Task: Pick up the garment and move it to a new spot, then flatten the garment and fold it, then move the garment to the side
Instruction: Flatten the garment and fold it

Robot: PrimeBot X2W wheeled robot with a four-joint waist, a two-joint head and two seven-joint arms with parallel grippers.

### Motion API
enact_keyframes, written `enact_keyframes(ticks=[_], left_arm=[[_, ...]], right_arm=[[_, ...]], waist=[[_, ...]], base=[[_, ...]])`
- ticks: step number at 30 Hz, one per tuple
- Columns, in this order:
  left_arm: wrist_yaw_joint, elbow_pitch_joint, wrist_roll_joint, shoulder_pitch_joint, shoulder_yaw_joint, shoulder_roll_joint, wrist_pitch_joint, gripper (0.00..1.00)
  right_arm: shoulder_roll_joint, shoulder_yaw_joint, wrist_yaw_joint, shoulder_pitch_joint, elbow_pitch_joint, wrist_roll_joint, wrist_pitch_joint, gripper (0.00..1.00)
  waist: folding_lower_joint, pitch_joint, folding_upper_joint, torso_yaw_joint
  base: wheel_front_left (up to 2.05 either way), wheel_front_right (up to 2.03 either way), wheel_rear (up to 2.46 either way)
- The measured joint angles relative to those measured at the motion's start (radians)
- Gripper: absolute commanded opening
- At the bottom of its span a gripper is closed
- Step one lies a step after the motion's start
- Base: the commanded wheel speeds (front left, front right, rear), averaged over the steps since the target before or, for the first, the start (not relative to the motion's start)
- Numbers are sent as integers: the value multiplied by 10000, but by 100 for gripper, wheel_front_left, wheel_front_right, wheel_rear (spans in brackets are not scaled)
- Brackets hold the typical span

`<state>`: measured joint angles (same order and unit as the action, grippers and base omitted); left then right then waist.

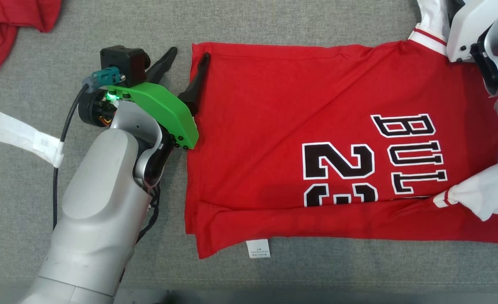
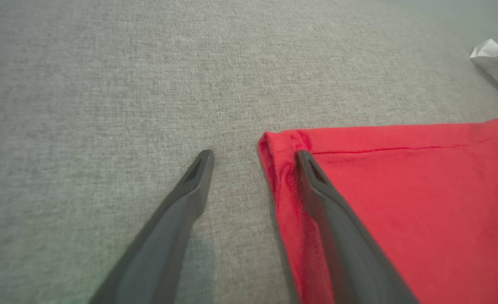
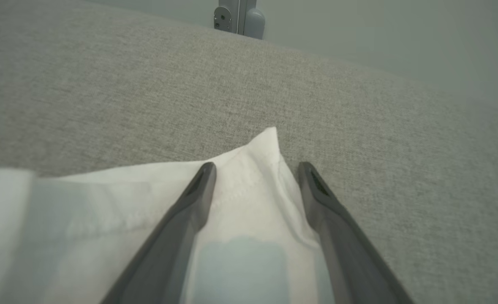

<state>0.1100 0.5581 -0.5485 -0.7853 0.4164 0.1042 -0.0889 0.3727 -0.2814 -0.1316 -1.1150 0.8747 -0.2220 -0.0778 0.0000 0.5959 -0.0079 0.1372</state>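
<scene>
The garment (image 1: 316, 126) is a red jersey with black lettering and white sleeves, lying spread on the grey cloth surface, its near long edge folded over. My left gripper (image 1: 189, 52) is open at the jersey's far left hem corner. In the left wrist view the left gripper (image 2: 254, 154) has one finger resting on the red cloth (image 2: 422, 190) and the other on bare grey fabric. My right gripper (image 3: 256, 166) is open, its fingers straddling the tip of a white sleeve (image 3: 249, 190). The right forearm (image 1: 481, 38) shows at the head view's top right.
Another red cloth (image 1: 8, 25) lies at the far left corner. A white strip (image 1: 25, 137) lies left of my left arm. A white label (image 1: 258, 248) sticks out under the jersey's near edge. A grey post (image 3: 239, 17) stands beyond the surface's far edge.
</scene>
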Motion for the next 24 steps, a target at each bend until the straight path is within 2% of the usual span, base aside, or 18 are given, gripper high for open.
enact_keyframes(ticks=[1,2,3,4,5,12,24], left_arm=[[36,-10,-92,-17,40,-8,-65,93],[44,-33,-180,-20,84,-17,-113,72],[54,-107,-337,-30,174,-13,-251,47],[58,-151,-437,-31,221,-10,-326,8],[65,-198,-591,-31,288,-6,-418,0],[167,-487,-938,66,706,86,-566,0],[-19,-546,-1185,51,-17,819,125,0]], right_arm=[[-23,-63,2,-4,54,-107,-50,100],[-46,-111,13,-5,119,-257,-127,69],[-54,-213,12,-22,194,-529,-286,30],[-59,-244,10,-38,217,-686,-318,0],[-59,-305,-2,-49,222,-803,-368,0],[40,-579,-8,-85,222,-1319,-142,0],[508,-347,0,-116,-184,-2138,1068,0]], waist=[[0,-5,0,-8],[0,-14,0,-19],[0,-33,0,-45],[0,-37,-1,-59],[0,-42,0,-72],[1,-155,0,-252],[1,-688,0,-588]], base=[[0,0,0],[0,0,0],[0,0,0],[0,0,0],[0,0,0],[0,0,0],[0,0,0]])
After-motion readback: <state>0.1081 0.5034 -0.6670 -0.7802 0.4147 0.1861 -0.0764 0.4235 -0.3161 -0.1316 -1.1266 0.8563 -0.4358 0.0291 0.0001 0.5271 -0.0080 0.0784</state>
